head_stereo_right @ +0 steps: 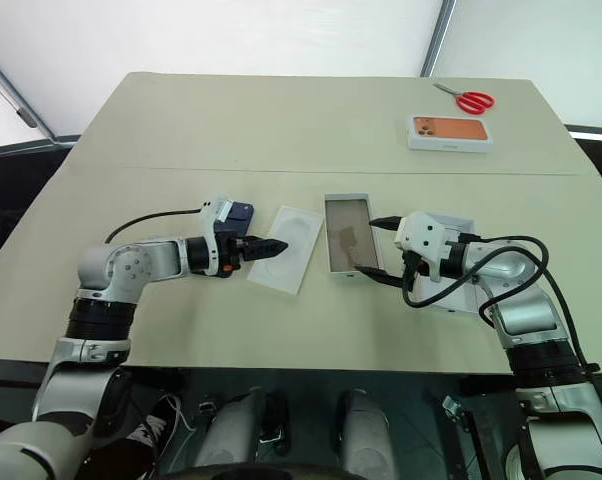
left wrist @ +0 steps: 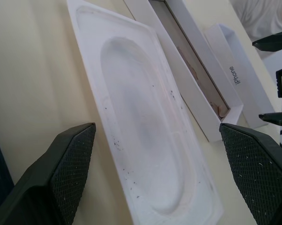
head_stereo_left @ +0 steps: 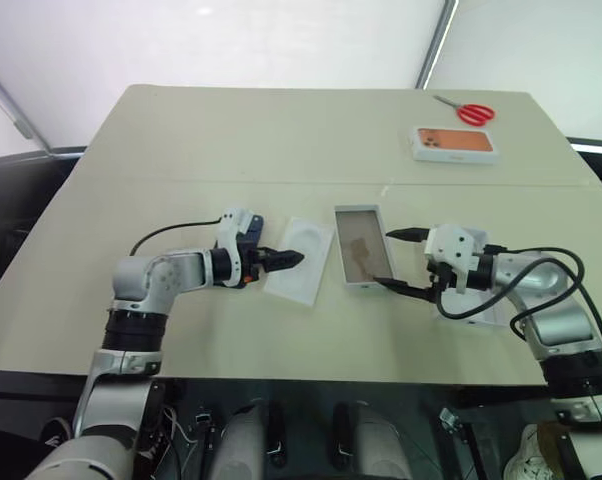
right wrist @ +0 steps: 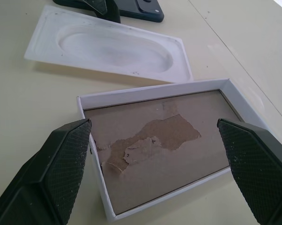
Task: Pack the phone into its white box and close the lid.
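Observation:
The phone (head_stereo_right: 240,212), dark navy, lies flat on the table, mostly under my left wrist. My left gripper (head_stereo_left: 291,259) is open, its fingertips over the near edge of a flat white insert (head_stereo_left: 301,258) with an oval recess. The white box (head_stereo_left: 362,246) sits open to the right of the insert, its torn brownish floor bare. My right gripper (head_stereo_left: 405,261) is open at the box's right side, and in the right wrist view its fingers (right wrist: 56,164) stand either side of one end of the box. The lid (left wrist: 234,75) lies under my right hand, partly hidden.
At the far right of the table lie a white box printed with an orange phone (head_stereo_left: 455,143) and red-handled scissors (head_stereo_left: 471,112). A seam (head_stereo_left: 281,184) runs across the table behind the work area.

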You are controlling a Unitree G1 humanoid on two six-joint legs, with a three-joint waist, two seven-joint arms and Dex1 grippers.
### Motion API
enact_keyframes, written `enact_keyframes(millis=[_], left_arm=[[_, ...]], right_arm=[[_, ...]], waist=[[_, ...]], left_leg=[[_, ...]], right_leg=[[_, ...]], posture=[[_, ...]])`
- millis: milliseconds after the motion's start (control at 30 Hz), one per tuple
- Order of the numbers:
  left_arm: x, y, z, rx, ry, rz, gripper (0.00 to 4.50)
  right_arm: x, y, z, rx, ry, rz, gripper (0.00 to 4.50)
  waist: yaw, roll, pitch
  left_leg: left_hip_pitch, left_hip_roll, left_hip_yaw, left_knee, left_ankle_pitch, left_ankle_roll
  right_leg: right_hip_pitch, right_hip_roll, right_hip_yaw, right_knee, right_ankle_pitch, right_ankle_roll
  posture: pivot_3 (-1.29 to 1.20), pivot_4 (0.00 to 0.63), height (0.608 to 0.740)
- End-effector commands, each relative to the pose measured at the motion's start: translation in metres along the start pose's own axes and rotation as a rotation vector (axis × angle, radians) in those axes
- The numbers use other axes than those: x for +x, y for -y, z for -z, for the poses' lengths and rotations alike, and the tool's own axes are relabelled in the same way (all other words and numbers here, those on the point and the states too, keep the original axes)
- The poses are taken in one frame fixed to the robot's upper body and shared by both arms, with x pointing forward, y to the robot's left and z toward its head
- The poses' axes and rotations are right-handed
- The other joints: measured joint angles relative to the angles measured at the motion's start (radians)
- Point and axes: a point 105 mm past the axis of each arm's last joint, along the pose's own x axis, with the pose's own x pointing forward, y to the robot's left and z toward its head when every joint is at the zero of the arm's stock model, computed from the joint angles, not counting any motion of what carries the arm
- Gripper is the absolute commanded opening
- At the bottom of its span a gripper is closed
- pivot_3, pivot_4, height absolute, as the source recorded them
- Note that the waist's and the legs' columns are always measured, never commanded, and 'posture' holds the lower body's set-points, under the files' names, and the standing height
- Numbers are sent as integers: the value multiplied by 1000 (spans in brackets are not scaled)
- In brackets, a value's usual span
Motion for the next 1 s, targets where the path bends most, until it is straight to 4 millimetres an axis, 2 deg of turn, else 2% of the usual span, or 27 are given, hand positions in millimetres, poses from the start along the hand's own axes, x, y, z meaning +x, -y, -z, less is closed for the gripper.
enact_keyframes(millis=[33,67,167,367,400,433,733,1000], left_arm=[[3,-1,10,-87,-36,14,4449],[4,1,10,-96,-33,21,4449],[5,0,10,-99,-25,13,3722],[3,-4,13,-106,-31,-10,643],[2,-5,17,-103,-46,-16,205],[1,-7,20,-111,-51,-28,50],[-6,-5,15,-164,-21,-11,50],[-19,-7,-31,-241,202,-6,50]], right_arm=[[-2,6,-6,-26,22,29,4498],[-2,6,-6,-27,22,30,4498],[0,6,-7,-30,27,32,4500],[1,7,-8,-37,25,33,4500],[0,8,-9,-40,27,35,4500],[0,9,-10,-40,29,39,4500],[1,9,-9,-36,28,40,4500],[12,-14,-10,6,43,-90,4500]], waist=[[0,0,0],[0,0,0],[0,0,0],[-1,0,0],[0,0,0],[-1,0,0],[-2,0,0],[-1,0,0]], left_leg=[[0,0,0,0,0,0],[0,0,0,0,0,0],[0,0,0,0,0,0],[0,0,0,0,0,0],[0,0,0,0,0,0],[0,0,0,0,0,0],[0,0,0,0,0,0],[0,0,0,0,0,0]], right_leg=[[0,0,0,0,0,0],[0,0,0,0,0,0],[0,0,0,0,0,0],[0,0,0,0,0,0],[0,0,0,0,0,0],[0,0,0,0,0,0],[0,0,0,0,0,0],[0,0,0,0,0,0]], posture=[[0,150,738],[0,150,738],[0,150,738],[0,150,738],[0,150,738],[0,150,738],[0,150,738],[0,150,738]])
